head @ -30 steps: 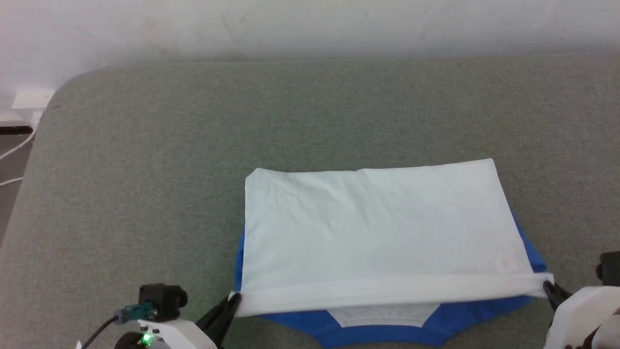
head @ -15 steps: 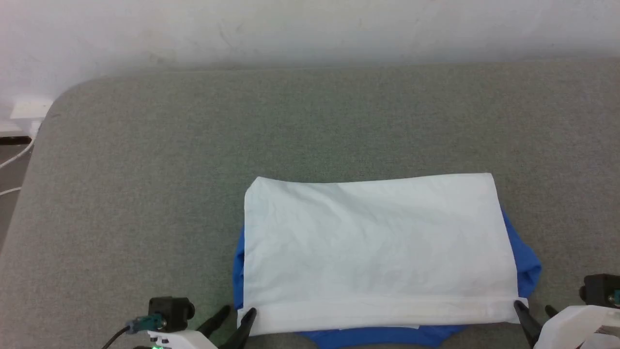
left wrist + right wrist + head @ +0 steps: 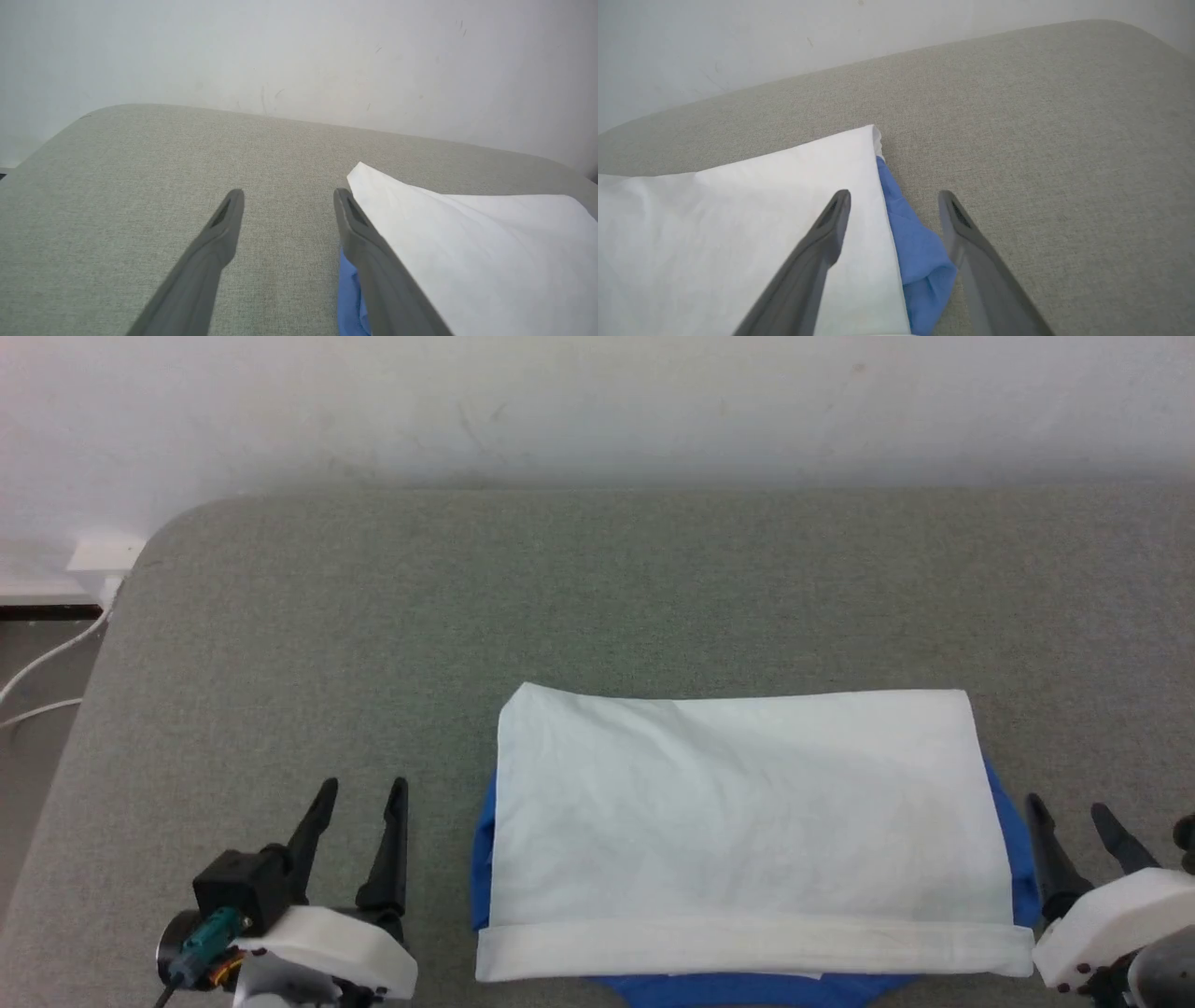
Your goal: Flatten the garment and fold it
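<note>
The garment (image 3: 747,821) lies folded in a white rectangle on the grey surface, with its hem band along the near edge and blue cloth peeking out at both sides and below. My left gripper (image 3: 362,791) stands open to the left of it, apart from the cloth; in the left wrist view the garment (image 3: 472,252) lies beside the right finger (image 3: 359,233). My right gripper (image 3: 1067,807) stands open at the garment's right edge. In the right wrist view the gripper (image 3: 893,196) hovers over the blue sleeve (image 3: 920,261) without holding it.
The grey padded surface (image 3: 560,597) reaches back to a white wall (image 3: 597,401). Its rounded left corner drops to the floor, where white cables (image 3: 47,663) and a wall socket (image 3: 103,555) sit.
Both grippers let go of the hem corners, opened and drew back outward. The hem now lies flat over the blue collar. The head camera shifted, so the whole picture moved.
</note>
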You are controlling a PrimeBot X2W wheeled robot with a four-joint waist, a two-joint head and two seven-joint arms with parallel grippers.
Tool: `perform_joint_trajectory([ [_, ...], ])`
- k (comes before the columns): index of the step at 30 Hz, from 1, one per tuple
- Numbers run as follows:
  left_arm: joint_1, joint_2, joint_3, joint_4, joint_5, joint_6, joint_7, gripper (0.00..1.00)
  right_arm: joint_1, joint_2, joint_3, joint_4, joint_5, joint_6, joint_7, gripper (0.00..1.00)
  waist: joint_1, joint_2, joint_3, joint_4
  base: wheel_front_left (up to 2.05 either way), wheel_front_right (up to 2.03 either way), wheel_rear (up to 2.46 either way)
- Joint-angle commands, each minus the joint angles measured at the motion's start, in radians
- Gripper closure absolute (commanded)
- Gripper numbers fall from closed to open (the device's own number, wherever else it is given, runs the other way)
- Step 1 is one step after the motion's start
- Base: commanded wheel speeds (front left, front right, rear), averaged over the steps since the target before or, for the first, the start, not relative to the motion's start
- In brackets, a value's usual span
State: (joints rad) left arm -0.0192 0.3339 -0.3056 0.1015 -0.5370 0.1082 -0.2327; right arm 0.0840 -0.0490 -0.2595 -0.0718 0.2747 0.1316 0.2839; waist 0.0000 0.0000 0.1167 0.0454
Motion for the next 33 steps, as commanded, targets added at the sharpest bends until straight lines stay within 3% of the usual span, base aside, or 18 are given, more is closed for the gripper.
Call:
perform_joint_trajectory([
  [1, -0.028, -0.008, 0.008, 0.012, 0.029, 0.012, -0.015, 0.0, -0.029, -0.001, 0.001, 0.021, -0.019, -0.001, -0.017, 0.0, 0.0, 0.0, -0.001, 0.002, 0.0, 0.0, 0.0],
  [5, -0.071, -0.043, 0.046, 0.012, 0.098, 0.048, -0.028, 0.0, -0.089, -0.001, 0.002, 0.121, -0.05, -0.001, -0.016, 0.0, 0.0, 0.0, -0.003, 0.003, 0.0, 0.0, 0.0],
  [9, -0.101, -0.08, 0.1, -0.016, 0.183, 0.056, -0.029, 0.0, -0.151, -0.001, -0.018, 0.237, -0.076, -0.001, 0.04, 0.0, 0.0, 0.0, 0.001, 0.01, 0.0, 0.0, 0.0],
  [16, -0.11, -0.141, 0.156, -0.009, 0.272, 0.018, -0.029, 0.0, -0.214, -0.001, -0.036, 0.36, -0.112, -0.001, 0.193, 0.0, 0.0, 0.0, 0.005, 0.025, 0.0, 0.0, 0.0],
  [24, -0.099, -0.189, 0.208, 0.005, 0.318, -0.034, -0.029, 0.0, -0.216, -0.001, -0.02, 0.382, -0.111, -0.001, 0.353, 0.0, 0.0, 0.0, 0.012, 0.032, 0.0, 0.0, 0.0],
  [25, -0.099, -0.192, 0.213, 0.007, 0.323, -0.039, -0.029, 0.0, -0.214, -0.001, -0.013, 0.38, -0.101, -0.001, 0.364, 0.08, 0.0, 0.0, 0.013, 0.032, 0.0, 0.0, 0.0],
  [26, -0.099, -0.196, 0.219, 0.009, 0.327, -0.044, -0.029, 0.0, -0.211, -0.001, -0.004, 0.378, -0.086, -0.001, 0.372, 0.29, 0.0, 0.0, 0.013, 0.032, 0.0, 0.0, 0.0],
  [27, -0.099, -0.199, 0.224, 0.01, 0.331, -0.048, -0.029, 0.0, -0.209, -0.001, 0.005, 0.376, -0.072, -0.001, 0.377, 0.63, 0.0, 0.0, 0.013, 0.032, 0.0, 0.0, 0.0],
  [28, -0.098, -0.202, 0.23, 0.012, 0.334, -0.052, -0.029, 0.0, -0.207, -0.001, 0.016, 0.37, -0.061, -0.001, 0.376, 0.73, 0.0, 0.0, 0.013, 0.031, 0.0, 0.0, 0.0],
  [29, -0.098, -0.206, 0.235, 0.014, 0.338, -0.056, -0.029, 0.0, -0.205, -0.001, 0.022, 0.365, -0.051, -0.001, 0.371, 0.98, 0.0, 0.0, 0.013, 0.03, 0.0, 0.0, 0.0],
  [33, -0.097, -0.216, 0.252, 0.018, 0.35, -0.071, -0.029, 0.0, -0.198, -0.001, 0.014, 0.35, -0.047, -0.001, 0.336, 1.0, 0.0, 0.0, 0.011, 0.028, 0.0, 0.0, 0.0],
])
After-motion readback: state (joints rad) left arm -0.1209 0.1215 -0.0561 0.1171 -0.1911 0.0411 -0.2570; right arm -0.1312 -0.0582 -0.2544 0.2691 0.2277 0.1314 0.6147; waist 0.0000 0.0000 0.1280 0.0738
